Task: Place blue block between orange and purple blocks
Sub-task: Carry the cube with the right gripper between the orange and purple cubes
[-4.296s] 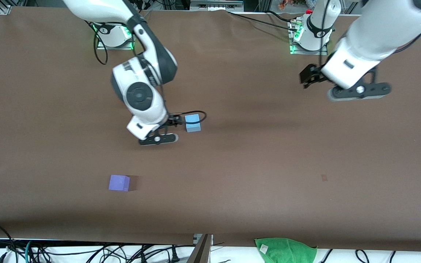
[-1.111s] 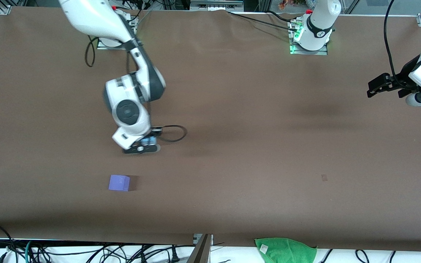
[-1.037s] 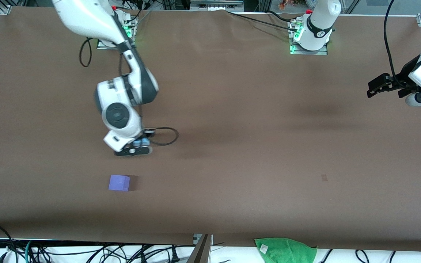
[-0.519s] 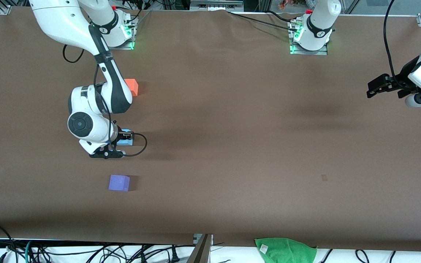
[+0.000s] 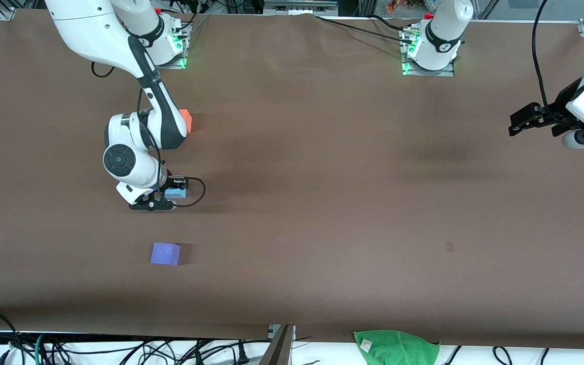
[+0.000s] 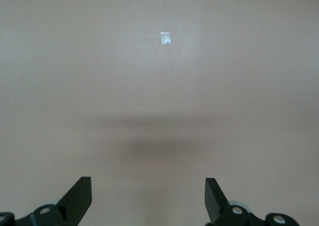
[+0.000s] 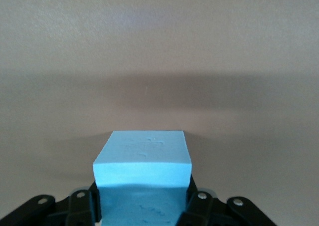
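the right tool point(image 5: 170, 193) pinches the blue block point(image 5: 175, 193) between its fingers point(image 7: 194, 206), low over the brown worktop point(image 5: 322, 213). taking the blue block as the landmark, the purple block point(image 5: 165, 254) sits nearer the front camera and the orange block point(image 5: 185, 120) farther from it, partly hidden by the right arm. the left tool point(image 5: 525, 119) waits spread wide over the left arm's end of the worktop.

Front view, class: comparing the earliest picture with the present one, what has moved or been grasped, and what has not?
The right gripper took hold of the small light-blue matte cube and carried it toward the right arm's end, between the bright orange cube and the violet-purple cube. The left gripper withdrew to its own end, open. The purple cube stayed put.
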Motion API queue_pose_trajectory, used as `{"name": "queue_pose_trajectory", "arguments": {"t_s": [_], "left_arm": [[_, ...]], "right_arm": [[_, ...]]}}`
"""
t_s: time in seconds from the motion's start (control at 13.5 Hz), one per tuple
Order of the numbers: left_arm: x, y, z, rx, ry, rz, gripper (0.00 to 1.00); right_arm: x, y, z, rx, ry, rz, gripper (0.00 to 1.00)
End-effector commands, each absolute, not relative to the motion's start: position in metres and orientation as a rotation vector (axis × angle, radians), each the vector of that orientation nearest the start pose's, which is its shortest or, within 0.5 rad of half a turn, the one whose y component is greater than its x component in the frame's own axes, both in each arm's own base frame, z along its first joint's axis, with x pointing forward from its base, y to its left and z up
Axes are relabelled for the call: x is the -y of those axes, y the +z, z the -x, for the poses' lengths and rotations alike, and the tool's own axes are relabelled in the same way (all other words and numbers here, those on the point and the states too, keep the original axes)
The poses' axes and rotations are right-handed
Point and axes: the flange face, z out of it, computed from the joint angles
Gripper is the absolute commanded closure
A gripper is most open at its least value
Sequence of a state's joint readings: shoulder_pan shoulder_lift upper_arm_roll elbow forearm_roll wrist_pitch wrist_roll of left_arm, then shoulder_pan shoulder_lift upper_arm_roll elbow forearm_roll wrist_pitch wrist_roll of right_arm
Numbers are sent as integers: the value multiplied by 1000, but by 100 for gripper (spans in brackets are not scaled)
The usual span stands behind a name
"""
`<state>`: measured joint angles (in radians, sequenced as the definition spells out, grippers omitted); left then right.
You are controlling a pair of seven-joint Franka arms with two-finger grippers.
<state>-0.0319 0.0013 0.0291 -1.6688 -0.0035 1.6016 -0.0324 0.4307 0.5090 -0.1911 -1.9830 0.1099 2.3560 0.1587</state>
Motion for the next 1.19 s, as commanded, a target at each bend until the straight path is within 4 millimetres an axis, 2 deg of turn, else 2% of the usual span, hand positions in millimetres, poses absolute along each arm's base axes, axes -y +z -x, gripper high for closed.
{"name": "queue_pose_trajectory", "arguments": {"t_s": [0.0, 0.07, 0.15, 0.3, 0.44, 0.67, 0.89, 1.11], "left_arm": [[0, 585, -559, 30, 95, 3122, 0], [1, 585, -559, 27, 98, 3122, 0], [0, 585, -559, 30, 95, 3122, 0], [0, 585, -559, 30, 95, 3122, 0], [0, 585, -559, 30, 95, 3122, 0], [0, 585, -559, 30, 95, 3122, 0], [0, 585, -559, 30, 95, 3122, 0], [0, 585, -559, 30, 95, 3122, 0]], "right_arm": [[-140, 195, -563, 34, 177, 3167, 43], [-140, 196, -563, 34, 172, 3166, 6], [-141, 199, -566, 35, 170, 3165, 0], [-146, 227, -578, 50, 129, 3152, 0], [-149, 269, -601, 74, 159, 3153, 0], [-136, 335, -632, 155, 224, 3150, 0], [-116, 404, -646, 176, 301, 3153, 0], [-106, 474, -648, 200, 357, 3184, 0]]}}
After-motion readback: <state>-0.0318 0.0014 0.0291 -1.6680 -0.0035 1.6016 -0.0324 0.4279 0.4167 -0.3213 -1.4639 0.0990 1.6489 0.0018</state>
